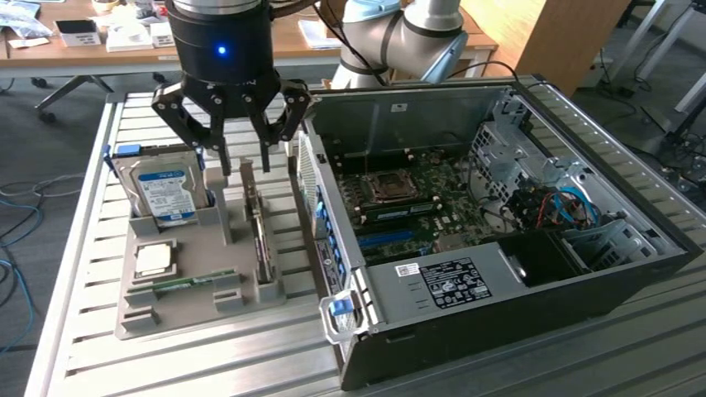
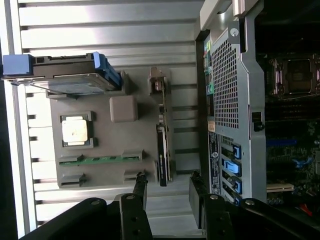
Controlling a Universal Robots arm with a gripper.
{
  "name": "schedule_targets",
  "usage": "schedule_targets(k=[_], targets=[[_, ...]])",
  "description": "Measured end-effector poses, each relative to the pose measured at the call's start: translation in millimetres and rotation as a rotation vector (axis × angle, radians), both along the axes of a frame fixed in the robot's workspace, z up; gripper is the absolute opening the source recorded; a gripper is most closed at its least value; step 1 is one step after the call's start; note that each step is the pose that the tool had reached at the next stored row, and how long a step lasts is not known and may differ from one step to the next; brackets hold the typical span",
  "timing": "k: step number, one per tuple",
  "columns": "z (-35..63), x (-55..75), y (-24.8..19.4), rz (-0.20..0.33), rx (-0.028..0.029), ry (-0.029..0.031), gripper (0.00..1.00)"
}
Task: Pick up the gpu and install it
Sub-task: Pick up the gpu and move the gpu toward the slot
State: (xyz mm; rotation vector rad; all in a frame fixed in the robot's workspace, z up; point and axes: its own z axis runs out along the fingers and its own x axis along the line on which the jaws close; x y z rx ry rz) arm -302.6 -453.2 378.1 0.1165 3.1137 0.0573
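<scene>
Exterior view | fingers (image 1: 266,145) spread apart, empty | gpu (image 1: 259,240) on edge in grey holder (image 1: 182,313), just beneath them

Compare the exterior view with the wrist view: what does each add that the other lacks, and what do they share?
Exterior view adds: the arm's body, wooden desks behind, and inside the computer case the labelled power supply and blue cables.
Wrist view adds: the perforated rear panel seen face-on.
Both share: the grey tray with the hard drive, CPU, memory stick and the gpu standing on edge; the motherboard; the open end effector, holding nothing, nearest the gpu.
</scene>
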Motion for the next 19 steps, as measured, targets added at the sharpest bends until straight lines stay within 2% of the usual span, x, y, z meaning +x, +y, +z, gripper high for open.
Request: schedule_targets(k=[13, 19], targets=[[-2.8, 0.0, 0.0, 0.0, 0.0001, -0.0001, 0.47], [-7.7, 0.0, 0.0, 0.0, 0.0002, -0.0002, 0.47]])
